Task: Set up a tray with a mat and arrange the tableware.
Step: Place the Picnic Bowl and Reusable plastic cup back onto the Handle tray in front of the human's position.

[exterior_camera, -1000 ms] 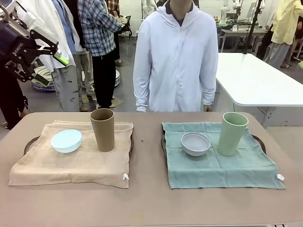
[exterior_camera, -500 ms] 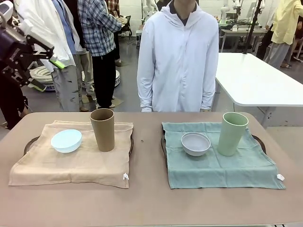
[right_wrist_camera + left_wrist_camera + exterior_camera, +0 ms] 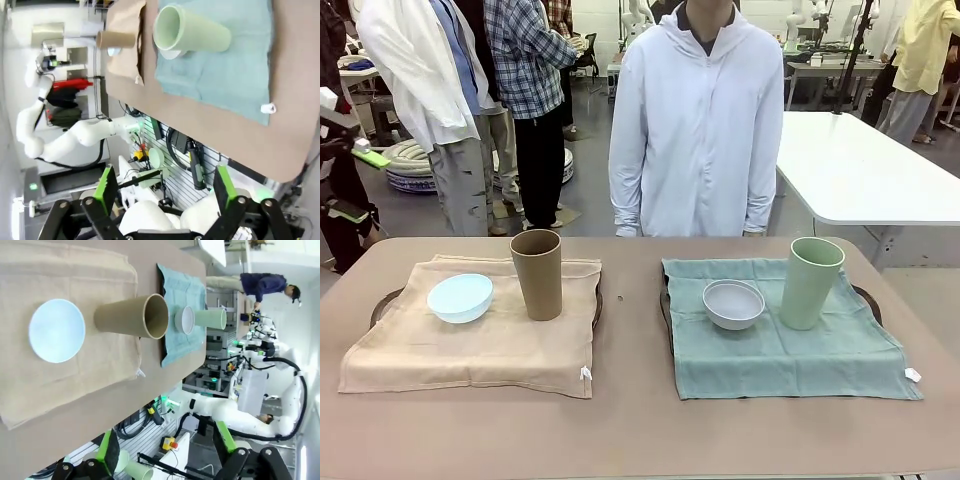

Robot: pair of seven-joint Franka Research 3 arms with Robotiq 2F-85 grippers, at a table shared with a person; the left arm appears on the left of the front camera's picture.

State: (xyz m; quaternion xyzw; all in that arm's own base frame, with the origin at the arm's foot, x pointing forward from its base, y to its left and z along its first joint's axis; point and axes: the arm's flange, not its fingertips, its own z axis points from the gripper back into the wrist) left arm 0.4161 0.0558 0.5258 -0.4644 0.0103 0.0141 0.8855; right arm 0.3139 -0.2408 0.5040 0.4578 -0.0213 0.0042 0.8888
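From my remote station, the brown worktop (image 3: 640, 430) carries 2 finished settings. Left of the worktop's middle, a tan mat (image 3: 470, 345) covers a dark tray (image 3: 382, 300); on it the pale blue bowl (image 3: 460, 297) sits just beside the upright tan brown cup (image 3: 537, 273). Right of the middle, a teal mat (image 3: 790, 350) covers another tray (image 3: 865, 298), bearing the greyish white bowl (image 3: 734, 303) near the upright pale green cup (image 3: 810, 282). A person in a white hooded jacket (image 3: 696, 130) stands at the worktop's far side. The left tool (image 3: 165, 452) and right tool (image 3: 162, 192) both hang off the worktop, jaws spread wide, gripping nothing.
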